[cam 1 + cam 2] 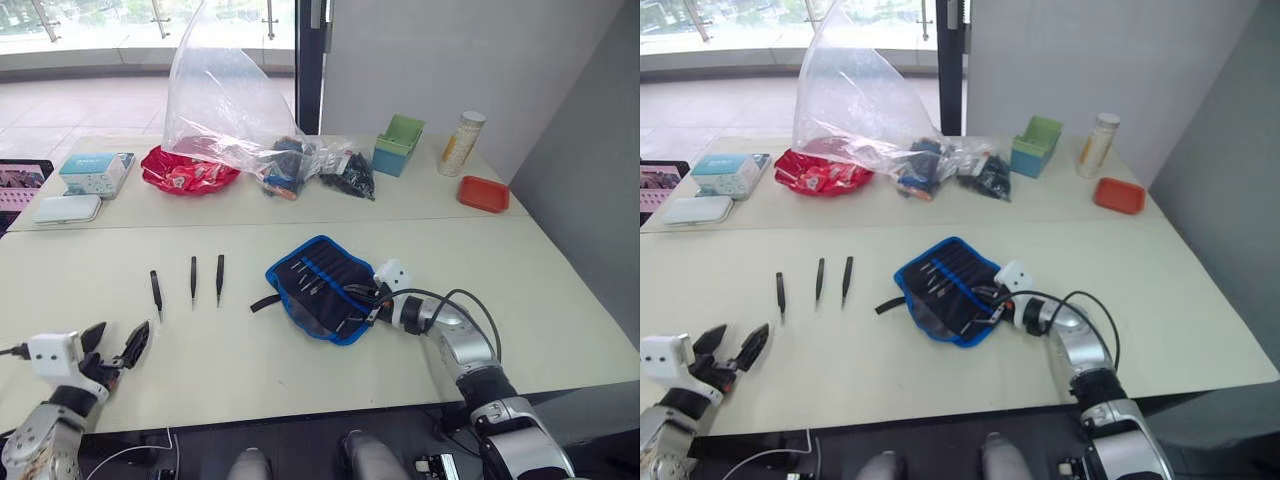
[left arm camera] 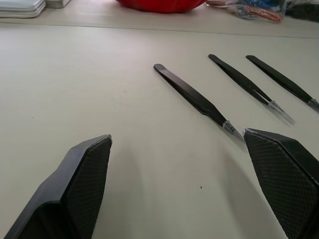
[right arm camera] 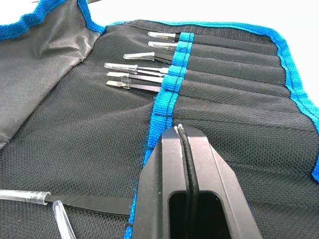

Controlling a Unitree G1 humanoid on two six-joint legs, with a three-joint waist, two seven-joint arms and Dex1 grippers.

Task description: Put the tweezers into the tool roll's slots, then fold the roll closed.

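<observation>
Tweezers lie three in a row on the tabletop, loose, left of the tool roll. The roll is spread open, and several capped tips stick out of its slots. The right hand rests on the roll's inner face, fingers pressed together with no tweezer between them. The left hand hovers near the leftmost loose tweezer, fingers wide apart, holding nothing.

Head stereo overhead; wrist cameras close, table-level
</observation>
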